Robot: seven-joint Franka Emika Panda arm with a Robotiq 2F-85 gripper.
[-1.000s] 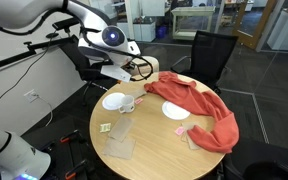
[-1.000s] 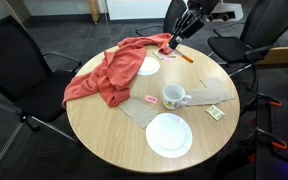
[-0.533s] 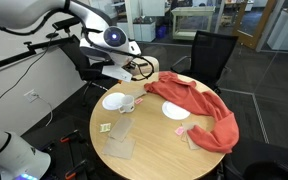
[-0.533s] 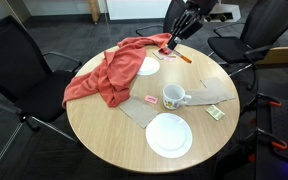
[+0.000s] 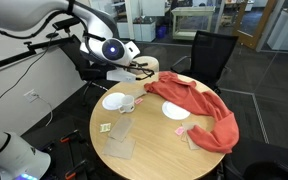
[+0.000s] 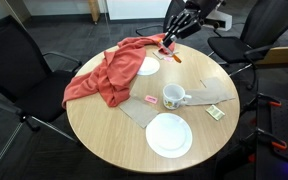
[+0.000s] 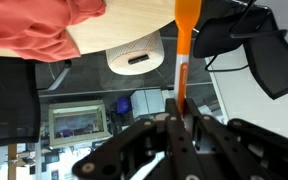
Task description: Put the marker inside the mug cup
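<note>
My gripper (image 6: 172, 40) is shut on the orange marker (image 6: 175, 54) and holds it well above the far edge of the round wooden table (image 6: 104, 130). In the wrist view the marker (image 7: 183, 40) sticks out from between the jaws (image 7: 181, 125). In an exterior view the gripper (image 5: 144, 68) is past the table's edge and the marker is too small to make out. The white mug cup (image 6: 173, 97) stands upright, apart from the gripper, next to a large white plate (image 6: 169, 135). Both also show in an exterior view, the mug (image 5: 129, 104) beside the plate (image 5: 112, 100).
A red cloth (image 6: 106, 75) (image 5: 196, 108) drapes over one side of the table, beside a small white plate (image 6: 147, 66). Flat grey-brown sheets (image 5: 121, 142), a pink-white card (image 6: 142, 99) and a small card (image 6: 216, 113) lie on the table. Black chairs (image 6: 19, 70) stand around it.
The gripper has shifted slightly; the marker is still held in the jaws.
</note>
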